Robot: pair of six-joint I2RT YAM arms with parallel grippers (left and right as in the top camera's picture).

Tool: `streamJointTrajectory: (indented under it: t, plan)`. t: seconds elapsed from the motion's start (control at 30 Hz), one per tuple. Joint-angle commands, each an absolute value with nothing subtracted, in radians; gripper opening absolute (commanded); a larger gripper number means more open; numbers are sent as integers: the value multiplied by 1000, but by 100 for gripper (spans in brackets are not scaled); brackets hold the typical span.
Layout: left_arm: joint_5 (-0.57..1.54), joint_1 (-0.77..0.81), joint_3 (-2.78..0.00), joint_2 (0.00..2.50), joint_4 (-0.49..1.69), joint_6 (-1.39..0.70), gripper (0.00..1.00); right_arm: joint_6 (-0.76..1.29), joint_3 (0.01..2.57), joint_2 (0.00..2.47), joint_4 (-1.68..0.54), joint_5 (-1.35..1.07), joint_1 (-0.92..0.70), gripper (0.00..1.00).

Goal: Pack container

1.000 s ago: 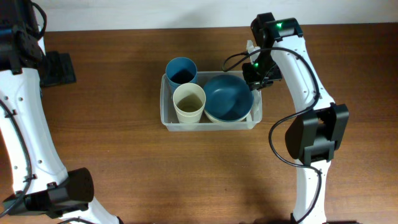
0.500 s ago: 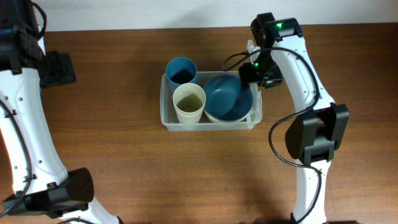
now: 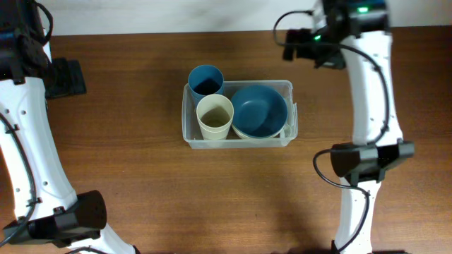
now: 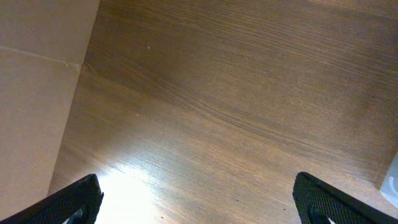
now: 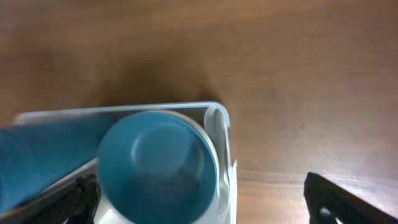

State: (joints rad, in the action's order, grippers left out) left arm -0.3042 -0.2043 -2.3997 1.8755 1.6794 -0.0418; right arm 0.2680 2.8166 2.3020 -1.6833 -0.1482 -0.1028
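Observation:
The clear container (image 3: 191, 137) sits mid-table and holds a blue cup (image 3: 205, 80), a cream cup (image 3: 215, 116) and a blue bowl (image 3: 259, 109). In the right wrist view the bowl (image 5: 155, 165) fills the container's (image 5: 214, 112) right end, and a white plastic fork (image 5: 224, 180) lies along the right wall. My right gripper (image 3: 286, 41) (image 5: 199, 186) hangs open above and behind the container's back right corner, holding nothing. My left gripper (image 3: 68, 77) (image 4: 199, 190) is open over bare wood far to the left.
The wooden table (image 3: 127, 169) runs all round the container. A pale wall or floor strip (image 4: 37, 93) borders the table's far left edge. The container's corner (image 4: 392, 180) just shows at the right of the left wrist view.
My right gripper has opened and drawn up and back from the container's right rim toward the table's far edge. The left arm has not moved.

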Motion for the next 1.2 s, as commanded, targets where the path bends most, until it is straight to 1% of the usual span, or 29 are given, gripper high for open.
streamJointTrajectory:
  t: [0.0, 0.1, 0.27, 0.4, 0.6, 0.77, 1.17]
  plan:
    - [-318, -206, -2416, 1851, 1678, -40, 100, 335, 2973, 2260, -1695, -173, -76, 99]
    - [-318, -206, -2416, 1851, 1678, -40, 100, 350, 3040, 2216, -1699, -142, -72, 99]
    - [-319, -206, -2416, 1851, 1678, -40, 100, 349, 3047, 2115, -1699, -99, -74, 99]
    - [-318, -206, -2416, 1851, 1678, -40, 100, 268, 3047, 2067, -1699, -57, -79, 99]
    - [-318, -206, -2416, 1851, 1678, -40, 100, 248, 3046, 2067, -1699, -43, -72, 99]
    - [-318, -205, -2416, 1851, 1678, -40, 100, 248, 3046, 2067, -1699, -110, -72, 99]
    - [-318, -206, -2416, 1851, 1678, -40, 100, 248, 3047, 2065, -1699, -142, -69, 99]
